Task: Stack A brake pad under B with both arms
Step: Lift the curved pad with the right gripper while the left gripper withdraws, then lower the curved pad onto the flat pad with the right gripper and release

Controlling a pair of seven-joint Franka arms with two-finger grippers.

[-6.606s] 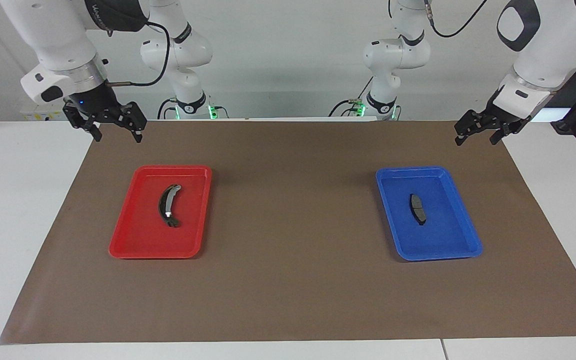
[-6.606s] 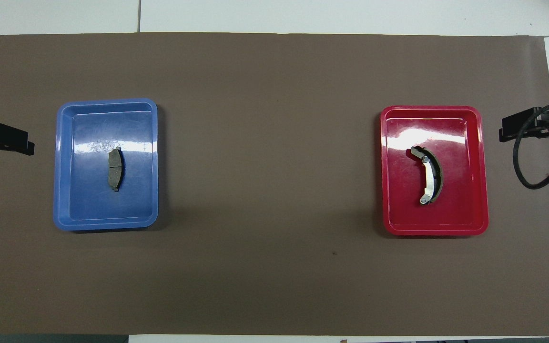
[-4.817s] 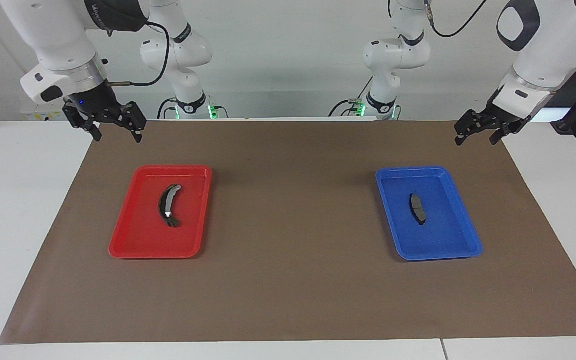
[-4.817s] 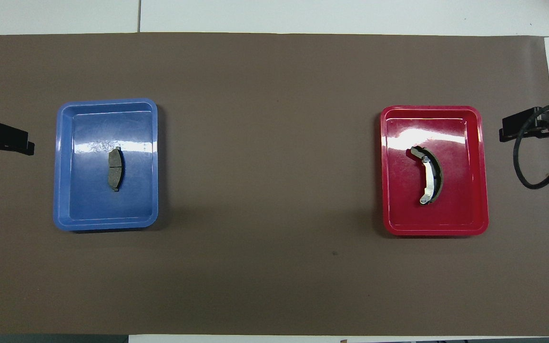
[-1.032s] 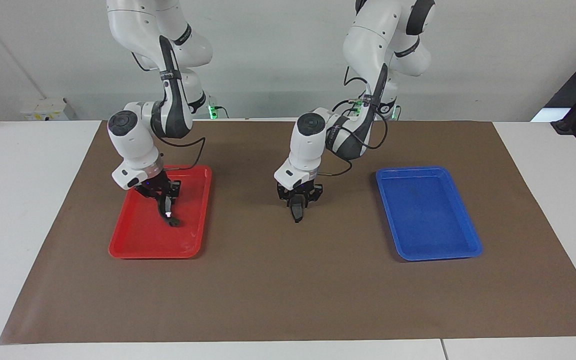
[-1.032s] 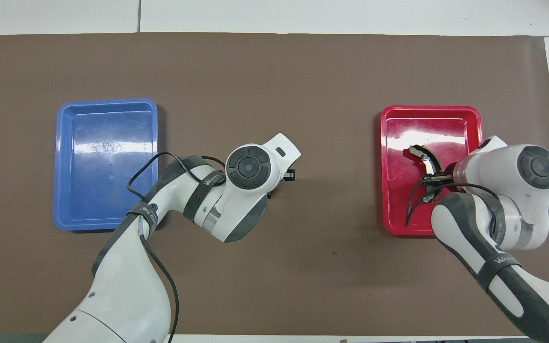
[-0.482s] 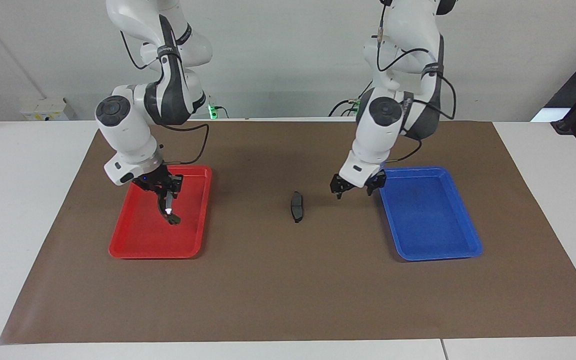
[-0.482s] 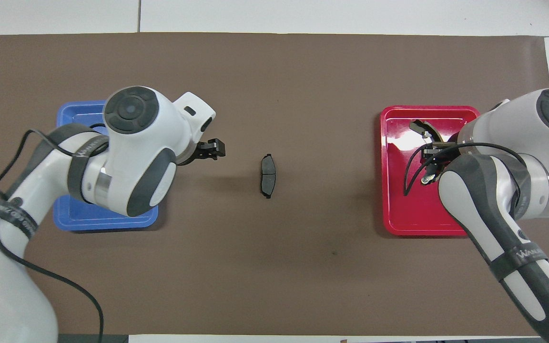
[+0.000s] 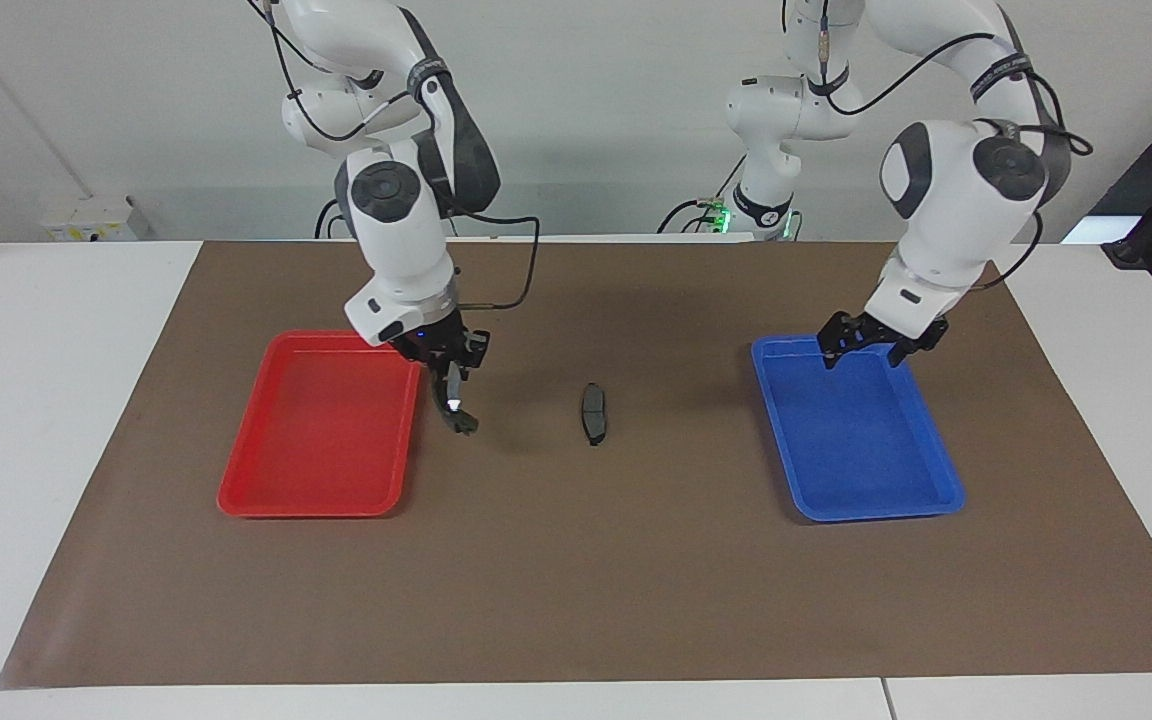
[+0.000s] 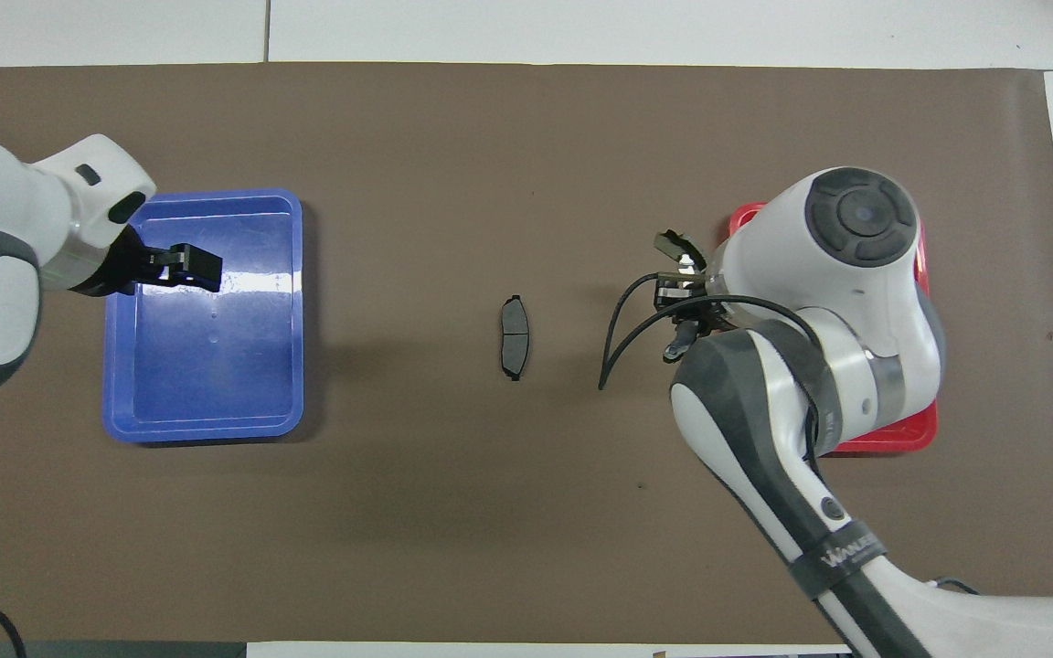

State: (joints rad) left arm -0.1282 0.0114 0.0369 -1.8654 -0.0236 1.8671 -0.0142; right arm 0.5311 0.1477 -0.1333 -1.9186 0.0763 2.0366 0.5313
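The short dark grey brake pad A (image 9: 593, 413) lies flat on the brown mat midway between the two trays; it also shows in the overhead view (image 10: 514, 337). My right gripper (image 9: 446, 368) is shut on the long crescent brake shoe B (image 9: 458, 410), which hangs down from it above the mat between the red tray (image 9: 326, 440) and pad A. In the overhead view the right gripper (image 10: 686, 294) is mostly hidden under its arm and only the ends of B (image 10: 673, 245) show. My left gripper (image 9: 864, 350) is open and empty over the blue tray (image 9: 866, 450).
Both trays hold nothing: the red one (image 10: 892, 437) at the right arm's end, the blue one (image 10: 207, 384) at the left arm's end. My two white arms with green-lit bases (image 9: 376, 215) (image 9: 761, 210) stand at the robots' edge of the table.
My right gripper has lifted B out of the red tray and carried it toward pad A. My left gripper has drawn away from pad A to over the blue tray.
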